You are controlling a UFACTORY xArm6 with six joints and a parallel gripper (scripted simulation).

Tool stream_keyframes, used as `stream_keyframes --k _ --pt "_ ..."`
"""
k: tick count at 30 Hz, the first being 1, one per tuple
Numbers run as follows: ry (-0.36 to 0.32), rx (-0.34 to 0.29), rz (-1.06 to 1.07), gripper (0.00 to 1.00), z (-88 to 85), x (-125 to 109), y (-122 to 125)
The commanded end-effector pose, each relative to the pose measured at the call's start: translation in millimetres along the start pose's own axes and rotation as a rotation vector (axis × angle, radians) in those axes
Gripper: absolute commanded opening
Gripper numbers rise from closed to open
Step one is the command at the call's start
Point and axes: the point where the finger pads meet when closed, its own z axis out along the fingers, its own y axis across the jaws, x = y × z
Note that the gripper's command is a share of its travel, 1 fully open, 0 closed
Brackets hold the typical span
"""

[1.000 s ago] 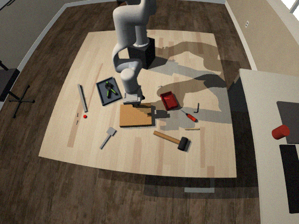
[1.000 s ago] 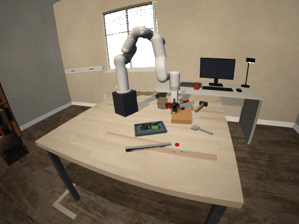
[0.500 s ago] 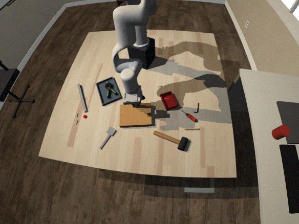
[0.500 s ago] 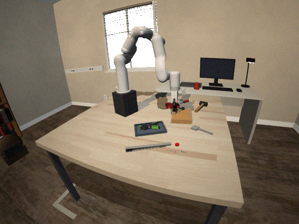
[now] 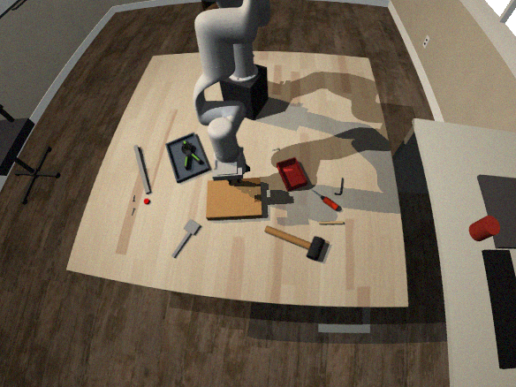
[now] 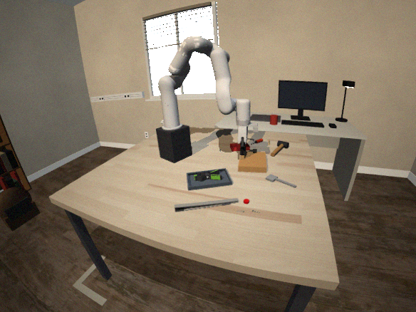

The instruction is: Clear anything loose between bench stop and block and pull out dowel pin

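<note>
The tan bench board point(image 5: 225, 205) point(image 6: 254, 164) lies mid-table, with the dark bench stop point(image 5: 265, 201) along its right end. My gripper point(image 5: 235, 179) point(image 6: 243, 151) points straight down over the board's back edge, near the middle of that edge. Its fingers stand a little apart with nothing seen between them. The small wooden block and its pin sit in the arm's shadow by the gripper and are too small to make out. The spring clamp point(image 5: 191, 155) point(image 6: 208, 176), with green handles, lies in a dark tray point(image 5: 173, 155) point(image 6: 192, 185) left of the board.
A red bin point(image 5: 292, 173) point(image 6: 235, 147), a red screwdriver point(image 5: 329, 202), a hex key point(image 5: 341, 186) and a thin wooden stick point(image 5: 331, 223) lie right of the board. A mallet point(image 5: 300, 242) point(image 6: 281, 146), a scraper point(image 5: 186, 238) point(image 6: 279, 180), a steel ruler point(image 5: 142, 169) point(image 6: 206, 204) and a red button point(image 5: 147, 201) point(image 6: 246, 201) lie around it.
</note>
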Motion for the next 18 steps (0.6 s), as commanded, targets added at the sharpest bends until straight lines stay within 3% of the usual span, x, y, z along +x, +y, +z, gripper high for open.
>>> stream_keyframes --k 1,18 --pt "0.004 0.0 0.0 0.28 -3.2 1.8 0.2" --pt "0.004 0.0 0.0 0.28 -21.3 1.8 0.2"
